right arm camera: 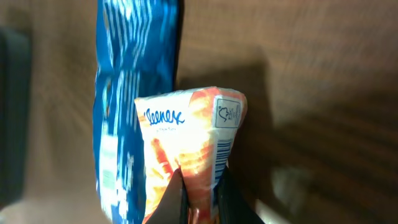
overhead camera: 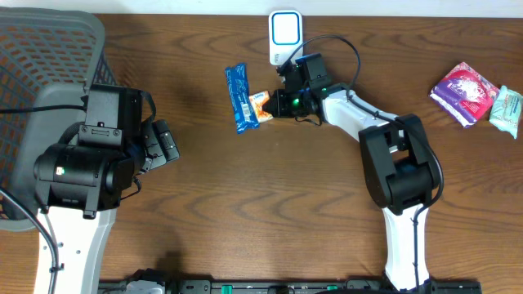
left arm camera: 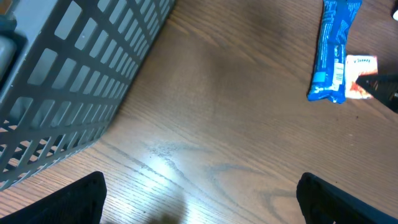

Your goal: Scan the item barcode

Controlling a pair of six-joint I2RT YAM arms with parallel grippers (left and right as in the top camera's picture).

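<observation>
**Right wrist view: right gripper (right arm camera: 203, 200) clamped on the Kleenex pack (right arm camera: 189, 140)**

Through that camera I saw the two dark fingers pressed together on the near end of the orange-and-white pack, with the wrapper pinched between them. A barcode ran along one edge of the pack. The pack lay on the wooden table (right arm camera: 311, 74), overlapping the edge of a blue snack wrapper (right arm camera: 127, 93).

From overhead, I placed the pack toward the far middle of the table, between the blue wrapper and the right arm's wrist. The white scanner (overhead camera: 285, 33) stood just beyond them, near the far edge.

The left gripper (overhead camera: 166, 147) hung with its fingers spread wide and nothing between them. It sat beside the grey basket (overhead camera: 49, 49), well apart from the pack. At the far right of the table I noted a purple packet (overhead camera: 463, 91) touching a pale green packet (overhead camera: 507, 111).
</observation>
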